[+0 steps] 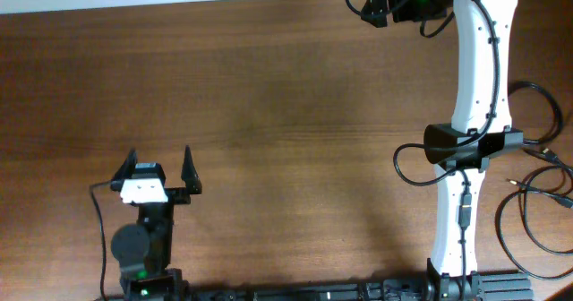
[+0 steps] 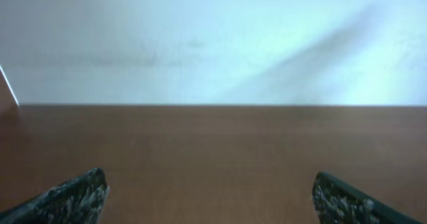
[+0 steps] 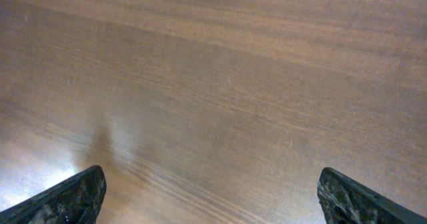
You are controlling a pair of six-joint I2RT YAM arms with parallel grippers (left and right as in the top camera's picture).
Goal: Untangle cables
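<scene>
**Cables lie in loose loops at the desk's right edge, both grippers wide and empty**

The cables (image 1: 535,196) lie on the desk (image 1: 269,113) against its right edge, toward the near right corner near the right arm's base. They are thin black cords in several loose, overlapping loops, and part of the bunch runs past the side of the overhead view. Small plug ends seem to point inward near the loops, though they are too small to make out clearly. Neither gripper touches the cords.

Just beside the loops, on their inner side, the right arm (image 1: 470,59) stretches from the near edge to the far edge of the desk. In the right wrist view the right gripper (image 3: 213,197) has its fingers (image 3: 73,194) spread wide with nothing between them. Under it there is only wood grain and a pale glare.

The left gripper (image 1: 159,155) sits well apart from the cables, near the near left corner. Its fingers (image 1: 190,162) are also spread wide and hold nothing. The left wrist view looks between them across bare wood to the desk's far edge and a pale wall (image 2: 213,37) behind it.
</scene>
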